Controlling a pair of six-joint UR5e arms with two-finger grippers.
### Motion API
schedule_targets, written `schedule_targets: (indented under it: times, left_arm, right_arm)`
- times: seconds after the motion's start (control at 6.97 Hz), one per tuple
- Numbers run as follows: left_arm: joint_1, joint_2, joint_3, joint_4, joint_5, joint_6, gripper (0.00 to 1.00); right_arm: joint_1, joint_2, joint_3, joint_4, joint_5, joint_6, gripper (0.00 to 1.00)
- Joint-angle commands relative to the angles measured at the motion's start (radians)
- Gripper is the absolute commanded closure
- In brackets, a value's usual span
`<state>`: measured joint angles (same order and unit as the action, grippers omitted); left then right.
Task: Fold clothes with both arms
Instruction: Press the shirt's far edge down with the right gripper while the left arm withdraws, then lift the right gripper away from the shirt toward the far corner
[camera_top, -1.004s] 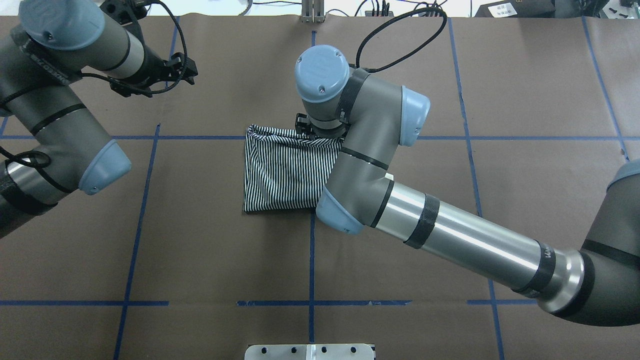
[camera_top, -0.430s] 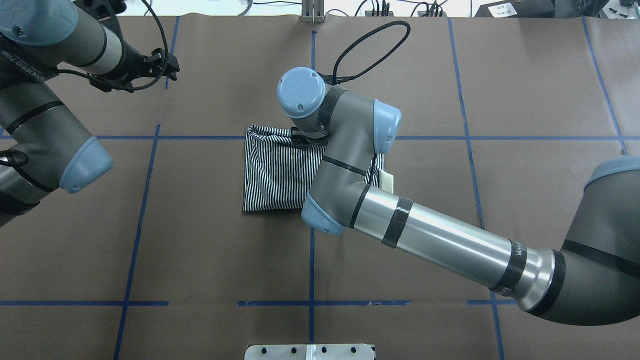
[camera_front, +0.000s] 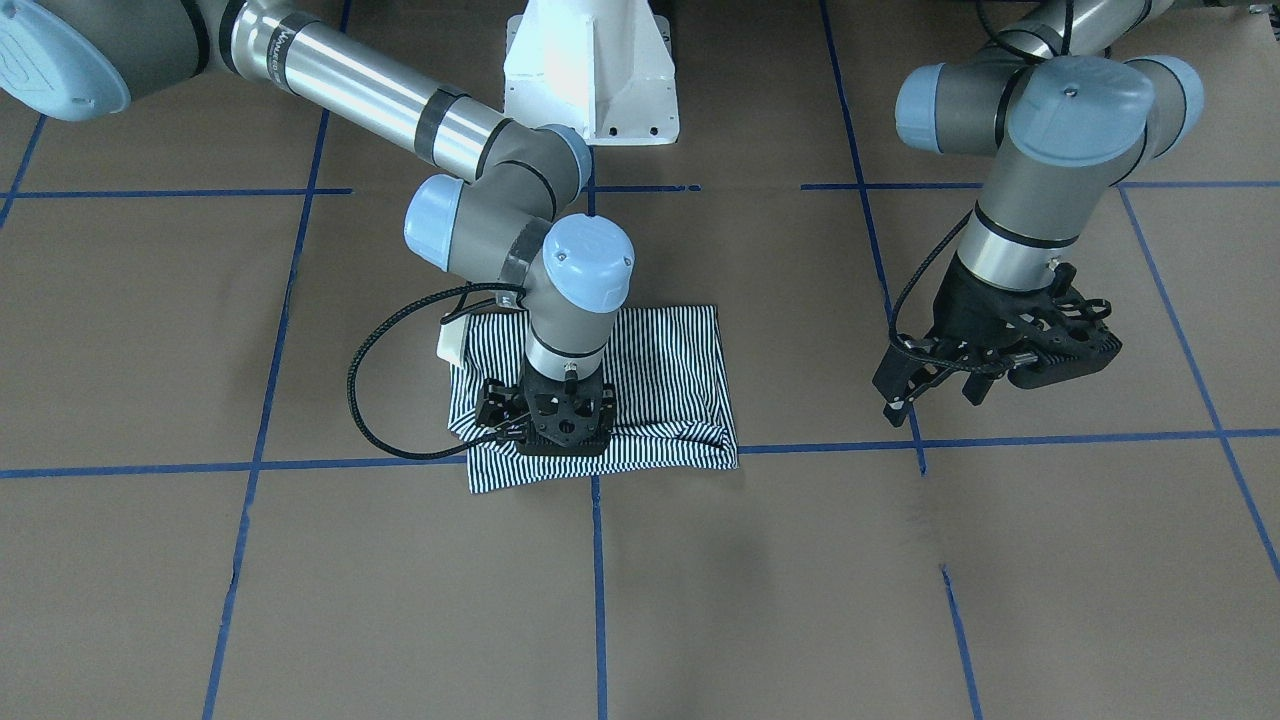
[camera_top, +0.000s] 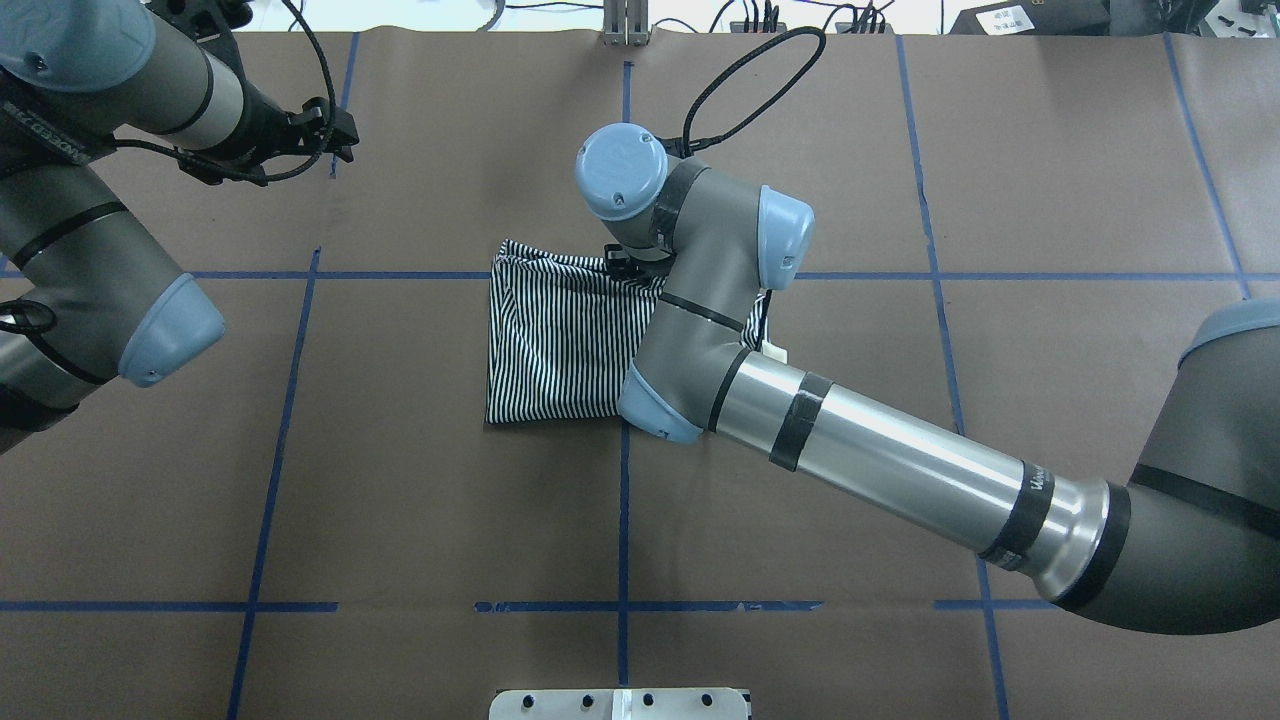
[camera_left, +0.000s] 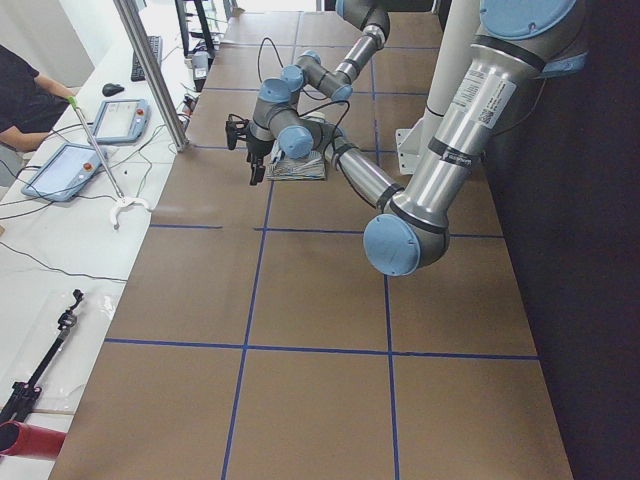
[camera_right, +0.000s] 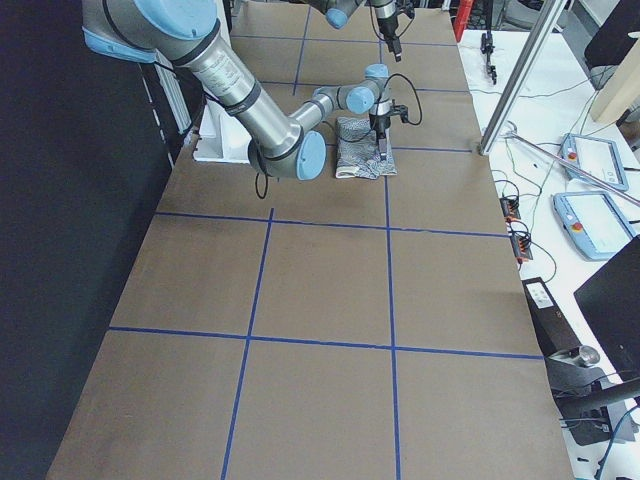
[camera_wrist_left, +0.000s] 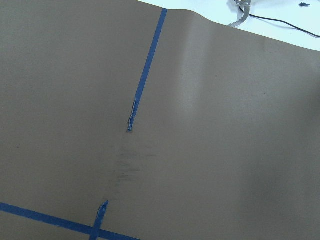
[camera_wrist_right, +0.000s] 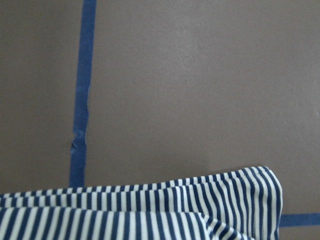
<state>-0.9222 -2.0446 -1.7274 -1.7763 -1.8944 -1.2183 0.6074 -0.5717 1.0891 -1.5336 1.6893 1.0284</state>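
The folded striped polo shirt (camera_front: 670, 365) lies flat just out from the white pedestal (camera_front: 590, 70). The right gripper (camera_front: 545, 435) rests on the shirt's edge farthest from the pedestal; I cannot tell how its jaws stand. The left gripper (camera_front: 930, 400) hangs off to the pedestal's left, apparently spread and empty.

- Table top under matte brown paper (camera_top: 400, 500), gridded with blue tape lines (camera_top: 622, 520).
- Small metal plate (camera_top: 620, 703) with bolt holes at the table's near edge in the overhead view.
- White bench (camera_left: 60, 250) along the far side, with two teach pendants (camera_left: 122, 118), loose cables and a slanted aluminium post (camera_left: 150, 70).
- Black panel (camera_right: 50, 250) along the opposite side.
- Soft, even light; only faint shadows on the paper.
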Motion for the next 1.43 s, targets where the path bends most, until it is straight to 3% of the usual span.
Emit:
schedule_targets:
  times: [0.0, 0.29, 0.57, 0.86, 1.15, 1.29]
  left_arm:
    - [0.000, 0.000, -0.001, 0.000, -0.008, -0.003, 0.00]
    - [0.000, -0.002, -0.001, 0.000, -0.012, -0.003, 0.00]
    - [0.000, -0.002, -0.001, 0.000, -0.014, -0.001, 0.00]
    - [0.047, -0.026, 0.034, -0.017, -0.014, -0.085, 0.00]
    - [0.184, -0.093, 0.083, -0.061, -0.012, -0.267, 0.00]
    - [0.221, -0.156, 0.186, -0.162, -0.011, -0.381, 0.00]
  right_arm:
    - [0.089, 0.000, -0.041, 0.021, -0.010, -0.156, 0.00]
    - [0.120, 0.004, -0.109, 0.146, -0.039, -0.209, 0.00]
    - [0.150, 0.021, -0.109, 0.147, -0.014, -0.247, 0.00]
    - [0.218, 0.022, -0.097, 0.145, 0.143, -0.264, 0.00]
    - [0.331, -0.002, -0.071, 0.135, 0.365, -0.287, 0.00]
    - [0.395, -0.045, -0.049, 0.133, 0.454, -0.319, 0.00]
